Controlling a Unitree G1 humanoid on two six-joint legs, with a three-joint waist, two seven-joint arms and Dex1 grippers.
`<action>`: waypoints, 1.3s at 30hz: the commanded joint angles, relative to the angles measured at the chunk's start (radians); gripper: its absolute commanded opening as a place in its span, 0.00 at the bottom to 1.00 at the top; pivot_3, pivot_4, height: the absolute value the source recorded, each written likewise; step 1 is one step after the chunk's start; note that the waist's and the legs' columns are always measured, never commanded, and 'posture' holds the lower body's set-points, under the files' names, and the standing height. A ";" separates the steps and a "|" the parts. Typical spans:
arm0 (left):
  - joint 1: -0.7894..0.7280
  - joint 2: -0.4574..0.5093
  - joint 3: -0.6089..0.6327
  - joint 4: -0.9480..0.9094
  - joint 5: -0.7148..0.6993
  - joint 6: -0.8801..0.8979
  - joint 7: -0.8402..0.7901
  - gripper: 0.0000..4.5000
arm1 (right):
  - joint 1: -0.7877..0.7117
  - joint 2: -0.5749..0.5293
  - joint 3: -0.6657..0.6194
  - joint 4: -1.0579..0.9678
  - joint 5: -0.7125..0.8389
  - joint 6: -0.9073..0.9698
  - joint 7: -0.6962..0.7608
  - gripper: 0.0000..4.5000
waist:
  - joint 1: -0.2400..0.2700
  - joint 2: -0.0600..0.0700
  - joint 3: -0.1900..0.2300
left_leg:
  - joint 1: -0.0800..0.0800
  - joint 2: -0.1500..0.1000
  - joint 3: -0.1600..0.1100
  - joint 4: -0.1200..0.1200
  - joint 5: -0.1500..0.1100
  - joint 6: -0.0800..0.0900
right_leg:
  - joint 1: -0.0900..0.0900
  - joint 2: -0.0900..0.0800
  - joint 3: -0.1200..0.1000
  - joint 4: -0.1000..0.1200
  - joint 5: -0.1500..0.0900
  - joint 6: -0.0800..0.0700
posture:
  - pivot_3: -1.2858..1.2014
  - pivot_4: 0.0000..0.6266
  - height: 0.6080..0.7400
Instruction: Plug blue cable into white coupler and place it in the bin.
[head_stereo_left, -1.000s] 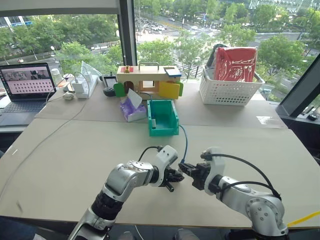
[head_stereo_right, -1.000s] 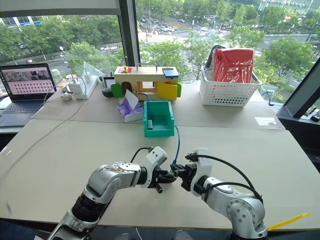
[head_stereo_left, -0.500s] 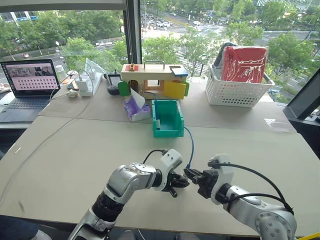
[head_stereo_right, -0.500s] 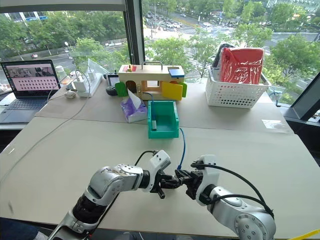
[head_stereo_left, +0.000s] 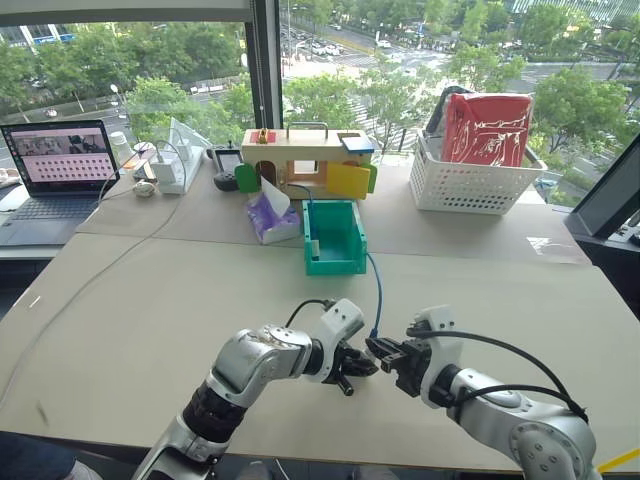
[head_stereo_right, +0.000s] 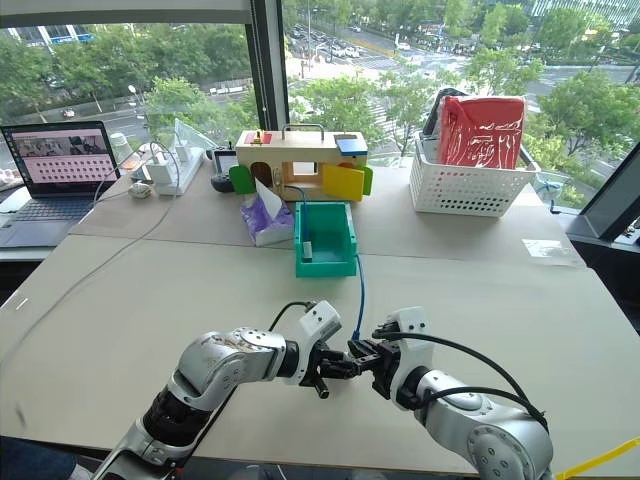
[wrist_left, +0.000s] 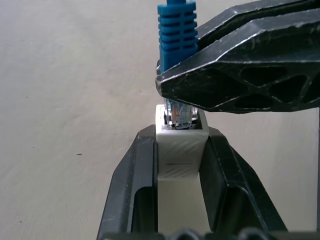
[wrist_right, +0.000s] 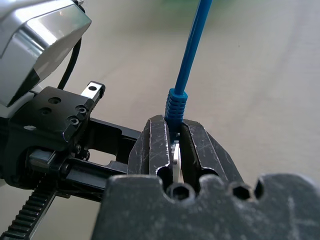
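Plug meeting coupler above the beige surface

Left hand (wrist_left: 180, 150) is clamping the tiny white plastic coupler (wrist_left: 179, 152) between its black fingers. Right hand (wrist_right: 172, 145) is pinching shut on the thin blue cable (wrist_right: 195, 45) at its ribbed plug, whose clear tip is sitting in the coupler's socket. Behind them, the teal plastic bin (head_stereo_left: 334, 240) is resting on the surface (head_stereo_left: 150, 300).

Daylight floods in through the windows (head_stereo_left: 330, 60) beyond the counter (head_stereo_left: 150, 300), so the head views are bright and evenly lit, the counter pale with only soft shadows. A small glare patch (head_stereo_left: 538, 244) lies on the counter far past the jaws. In the wrist views the jaws and what they hold are sharp, while the counter behind them blurs away.
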 joint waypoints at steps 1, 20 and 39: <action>0.003 0.033 0.014 0.033 0.027 0.034 0.032 0.14 | 0.064 -0.011 0.065 0.133 -0.114 0.044 -0.033 0.00 | 0.000 -0.001 0.000 | 0.000 0.000 0.000 0.000 0.000 0.000 | 0.000 0.000 0.000 0.000 0.000 0.000 | 0.52 0.24 0.95; -0.015 0.052 0.004 0.048 0.021 0.021 0.030 0.14 | 0.120 0.244 -0.178 0.112 0.150 0.078 -0.136 0.00 | -0.004 0.002 0.002 | -0.001 0.000 0.000 0.001 0.000 0.000 | -0.002 0.000 0.001 0.001 0.000 0.000 | 0.52 0.24 0.95; 0.034 0.103 0.019 0.281 0.176 -0.818 -0.187 0.14 | -0.069 0.397 -0.330 0.095 0.336 -0.285 -0.296 0.00 | 0.001 0.018 0.023 | -0.022 -0.002 0.000 0.002 0.005 -0.001 | -0.022 0.001 0.004 0.002 0.011 -0.002 | 0.52 0.24 0.95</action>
